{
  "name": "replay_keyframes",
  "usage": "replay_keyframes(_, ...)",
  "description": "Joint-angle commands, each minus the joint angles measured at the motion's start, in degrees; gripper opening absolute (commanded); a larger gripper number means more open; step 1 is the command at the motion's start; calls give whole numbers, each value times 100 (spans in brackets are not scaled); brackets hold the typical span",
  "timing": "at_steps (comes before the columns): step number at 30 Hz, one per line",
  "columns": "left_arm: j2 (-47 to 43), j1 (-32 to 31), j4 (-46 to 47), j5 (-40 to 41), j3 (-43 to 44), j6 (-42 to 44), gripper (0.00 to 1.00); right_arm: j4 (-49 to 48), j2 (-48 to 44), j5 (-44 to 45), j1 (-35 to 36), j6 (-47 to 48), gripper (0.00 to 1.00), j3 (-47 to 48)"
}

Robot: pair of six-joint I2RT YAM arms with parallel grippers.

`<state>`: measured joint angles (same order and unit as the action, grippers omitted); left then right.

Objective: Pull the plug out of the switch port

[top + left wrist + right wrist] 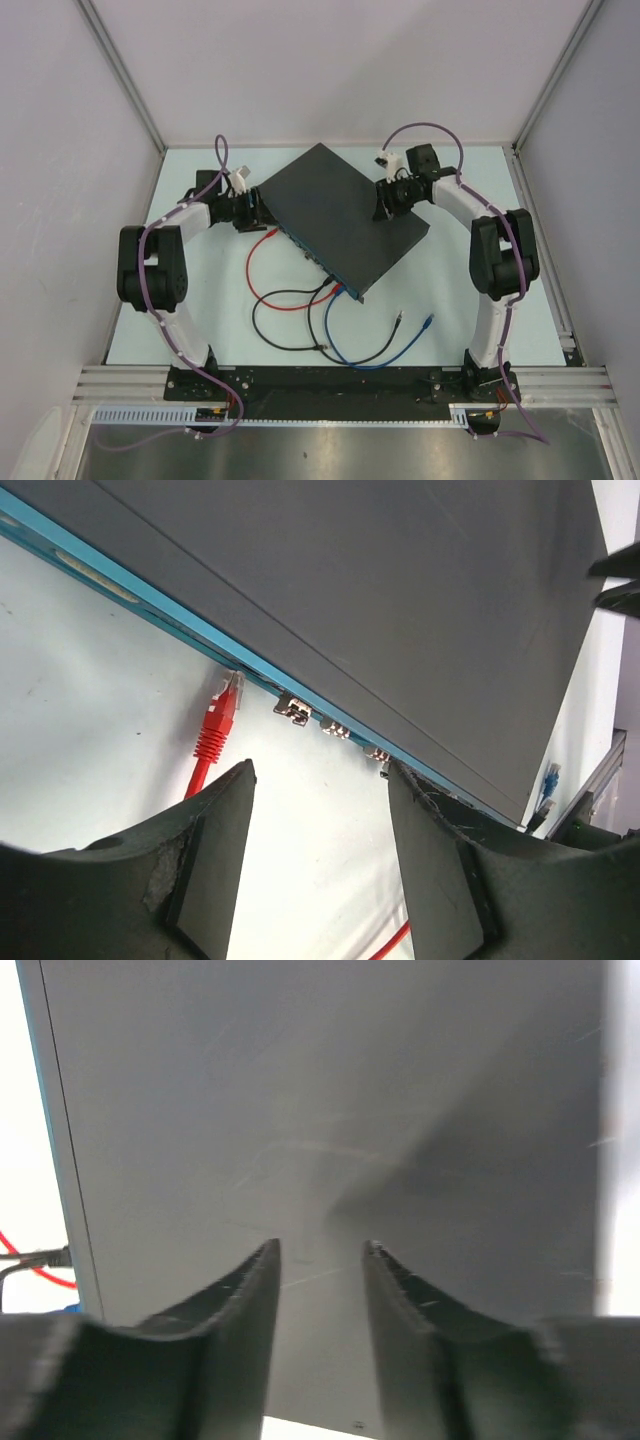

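Note:
The switch [340, 212] is a flat dark grey box lying turned on the white table, its blue-teal socket edge [310, 258] facing near-left. In the left wrist view a red plug [220, 718] has its tip in the teal edge [150, 605]; its red cable [252, 262] runs off over the table. My left gripper [320, 780] is open and empty, just short of the edge, with the red plug ahead of its left finger [215, 860]. It also shows in the top view [256, 210]. My right gripper [320, 1250] is open over the switch's top [330, 1090], at its far-right side [386, 205].
Black cables [290, 300] and a blue cable [345, 335] leave the near end of the teal edge and loop over the table. Loose cable ends lie at the near right: one black [399, 320], one blue [430, 321]. Metal socket shells [292, 710] sit right of the red plug. Grey walls enclose the table.

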<state>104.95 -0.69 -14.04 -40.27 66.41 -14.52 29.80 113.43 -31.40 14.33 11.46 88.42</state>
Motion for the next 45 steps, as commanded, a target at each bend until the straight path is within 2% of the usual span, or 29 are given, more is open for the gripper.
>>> replay_keyframes(1, -194, -10, 262, -244, -67, -138, 61, -53, 39, -42, 9, 14, 34, -115)
replay_keyframes(6, -124, -10, 367, -288, -146, -209, 56, 60, 249, 99, 114, 242, 13, -194)
replay_keyframes(10, 17, -19, 271, -43, -94, -305, 54, 149, 364, 222, 97, 129, 5, -255)
replay_keyframes(17, 131, -28, 437, -182, -102, -393, 51, 43, 364, 213, 114, 84, 4, -405)
replay_keyframes(21, 324, -54, 525, -367, -94, -367, 42, 34, 426, 301, 123, 110, 4, -414)
replay_keyframes(45, 834, -116, 526, -438, 363, -384, 42, 8, 531, 477, 132, 128, 4, -405)
